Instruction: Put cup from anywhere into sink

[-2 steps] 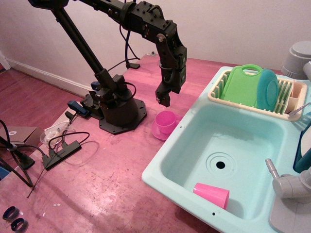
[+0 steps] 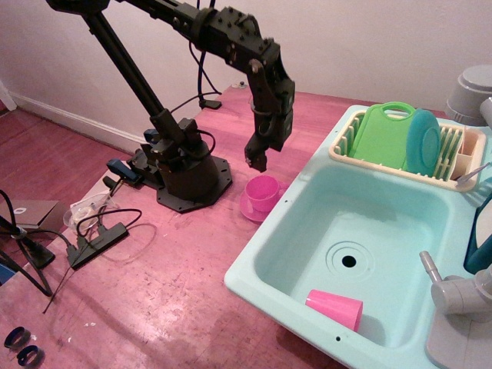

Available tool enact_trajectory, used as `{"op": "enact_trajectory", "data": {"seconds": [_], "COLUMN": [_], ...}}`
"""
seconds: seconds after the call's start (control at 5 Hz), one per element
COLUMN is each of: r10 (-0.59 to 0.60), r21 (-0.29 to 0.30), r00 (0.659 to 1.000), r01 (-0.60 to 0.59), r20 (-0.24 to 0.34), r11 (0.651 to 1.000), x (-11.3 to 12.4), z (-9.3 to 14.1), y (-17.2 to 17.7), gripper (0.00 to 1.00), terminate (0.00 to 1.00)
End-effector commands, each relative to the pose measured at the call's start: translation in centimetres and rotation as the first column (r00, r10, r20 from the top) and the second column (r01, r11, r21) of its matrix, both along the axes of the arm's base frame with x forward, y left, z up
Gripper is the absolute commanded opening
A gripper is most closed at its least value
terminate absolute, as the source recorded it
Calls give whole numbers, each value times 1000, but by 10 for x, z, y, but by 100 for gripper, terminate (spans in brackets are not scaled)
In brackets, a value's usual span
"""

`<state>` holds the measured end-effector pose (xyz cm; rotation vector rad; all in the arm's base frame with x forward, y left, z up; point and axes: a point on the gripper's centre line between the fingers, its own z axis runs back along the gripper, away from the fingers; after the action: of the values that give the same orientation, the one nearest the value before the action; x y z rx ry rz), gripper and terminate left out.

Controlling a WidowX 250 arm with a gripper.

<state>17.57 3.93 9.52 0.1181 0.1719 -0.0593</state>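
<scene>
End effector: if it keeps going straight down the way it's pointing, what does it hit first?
Most likely the cup on its saucer: the end effector points down just above the cup's near-left rim. Depth is unclear from one view.

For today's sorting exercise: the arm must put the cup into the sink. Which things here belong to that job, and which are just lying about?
Belong to the job:
cup, on its saucer
sink
pincer, above the cup

Just lying about:
tumbler, on its side in the sink
dish rack
green board
teal plate
tap
power strip
</scene>
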Motion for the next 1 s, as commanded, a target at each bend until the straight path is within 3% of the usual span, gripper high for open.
{"op": "enact_trajectory", "data": {"seconds": [0.0,0.8], "r10": [6,-41], "r21": [-16,-67], "r00": [1000,998], "r01": [-6,38], "r20": [6,-42], "r11": [1000,997], "x": [-9,-10], "z": [-14,-64], "y": [-5,-26], "gripper": [100,100], "terminate": [0,0]}}
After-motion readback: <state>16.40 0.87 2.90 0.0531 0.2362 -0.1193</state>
